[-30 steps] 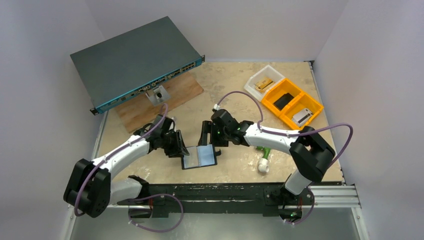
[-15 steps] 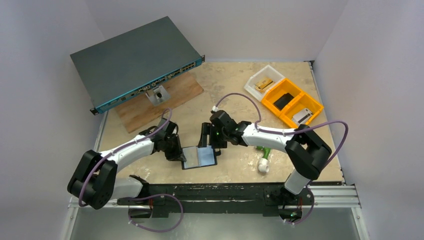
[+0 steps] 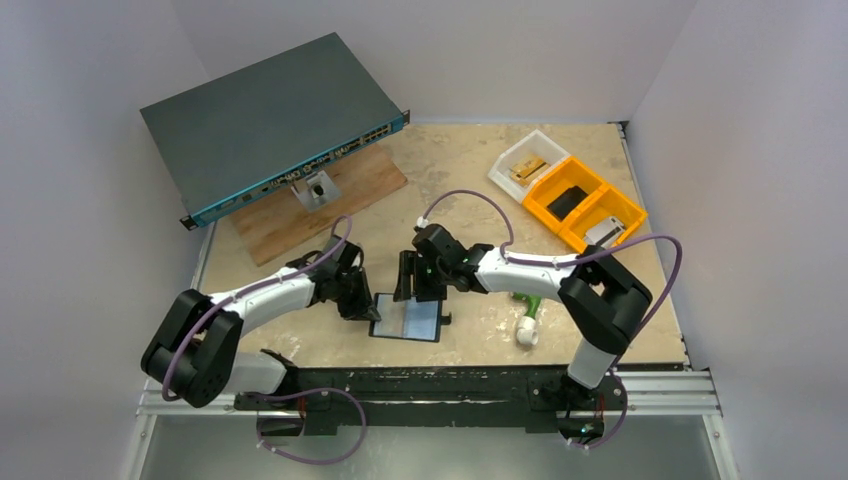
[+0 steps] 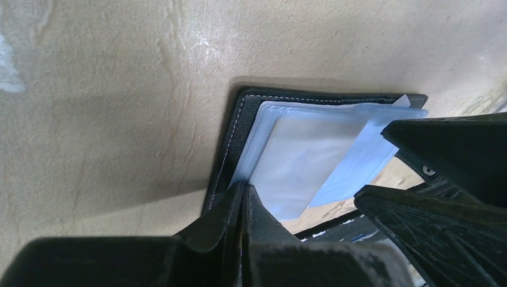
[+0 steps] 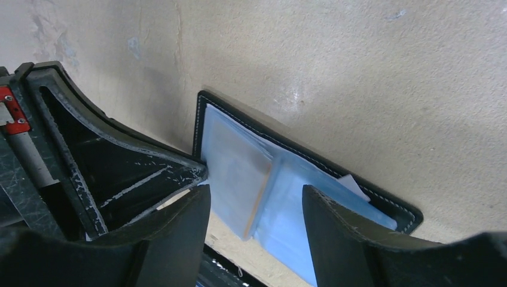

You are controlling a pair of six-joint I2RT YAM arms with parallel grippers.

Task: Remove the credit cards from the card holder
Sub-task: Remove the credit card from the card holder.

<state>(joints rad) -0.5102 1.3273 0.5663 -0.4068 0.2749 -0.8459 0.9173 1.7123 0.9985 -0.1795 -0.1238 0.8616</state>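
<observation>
The black card holder (image 3: 384,330) lies open near the table's front edge, with pale blue-grey credit cards (image 3: 415,320) in clear sleeves on it. My left gripper (image 3: 365,305) is shut on the holder's left edge; in the left wrist view its fingertips (image 4: 245,194) pinch the holder (image 4: 230,143) beside the cards (image 4: 299,161). My right gripper (image 3: 420,293) is open and empty at the holder's far edge. In the right wrist view its jaws (image 5: 257,206) straddle the cards (image 5: 239,167) above the holder's stitched rim (image 5: 335,170). One white card corner (image 5: 354,185) sticks out.
A dark grey network switch (image 3: 270,115) stands at the back left on a wooden board (image 3: 345,195). An orange tray (image 3: 585,205) and a clear tray (image 3: 525,160) are at the back right. A green and white object (image 3: 527,320) lies right of the holder.
My left gripper lowered to the holder's left edge and closed on it. My right gripper shifted left over the holder. The holder turned slightly and slid a little to the right.
</observation>
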